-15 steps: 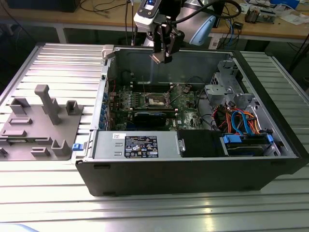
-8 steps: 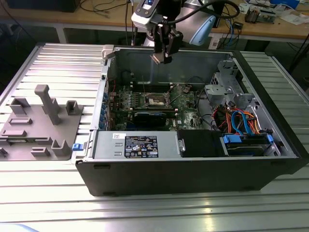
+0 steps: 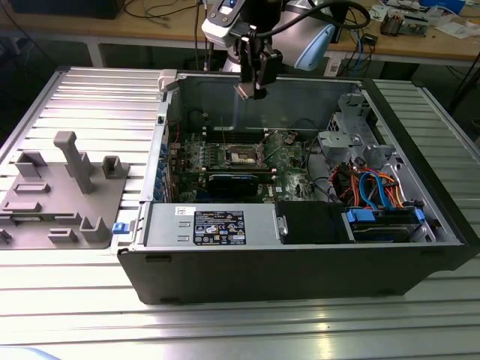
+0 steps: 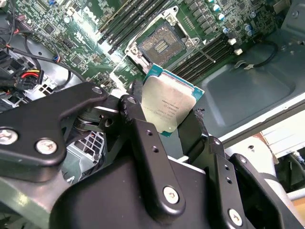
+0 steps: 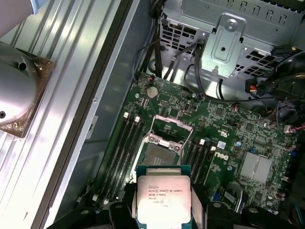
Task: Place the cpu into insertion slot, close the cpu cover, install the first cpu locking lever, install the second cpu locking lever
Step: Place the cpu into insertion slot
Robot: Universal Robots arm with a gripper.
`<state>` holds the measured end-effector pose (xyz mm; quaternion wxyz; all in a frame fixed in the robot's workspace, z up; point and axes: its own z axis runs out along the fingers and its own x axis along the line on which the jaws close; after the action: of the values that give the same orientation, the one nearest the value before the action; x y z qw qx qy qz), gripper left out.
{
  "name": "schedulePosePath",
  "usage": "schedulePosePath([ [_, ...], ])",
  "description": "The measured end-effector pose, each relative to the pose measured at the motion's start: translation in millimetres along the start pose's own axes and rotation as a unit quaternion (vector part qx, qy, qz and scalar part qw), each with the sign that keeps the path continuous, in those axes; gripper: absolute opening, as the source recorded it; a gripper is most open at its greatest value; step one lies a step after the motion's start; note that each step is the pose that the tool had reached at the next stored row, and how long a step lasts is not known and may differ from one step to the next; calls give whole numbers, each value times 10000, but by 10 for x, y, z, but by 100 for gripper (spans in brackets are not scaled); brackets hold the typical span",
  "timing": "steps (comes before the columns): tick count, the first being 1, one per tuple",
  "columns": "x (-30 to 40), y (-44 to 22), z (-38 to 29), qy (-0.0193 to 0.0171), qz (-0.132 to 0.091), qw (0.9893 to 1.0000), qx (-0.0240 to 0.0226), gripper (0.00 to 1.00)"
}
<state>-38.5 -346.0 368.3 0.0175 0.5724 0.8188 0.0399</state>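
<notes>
Now we have the black gripper [image 4: 164, 109] clamping the pale silvery square cpu [image 4: 167, 102] over the open computer case, wooden workbench [image 3: 112, 30] behind.

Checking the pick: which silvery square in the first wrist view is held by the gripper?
The cpu, the printed plate clamped in the gripper over the motherboard; the ribbed heatsink is fixed on the motherboard, and the insertion slot is empty.

In the second wrist view the end effector [image 4: 164, 110] clamps the silvery cpu [image 4: 169, 100] by two opposite edges, held apart from the uncovered insertion slot [image 4: 160, 45] on the green motherboard [image 4: 81, 47]
</notes>
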Motion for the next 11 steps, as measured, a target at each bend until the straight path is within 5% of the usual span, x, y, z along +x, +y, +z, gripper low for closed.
schedulePosePath([
  [11, 0, 0, 0, -3, 38, 10000, -1, 54],
])
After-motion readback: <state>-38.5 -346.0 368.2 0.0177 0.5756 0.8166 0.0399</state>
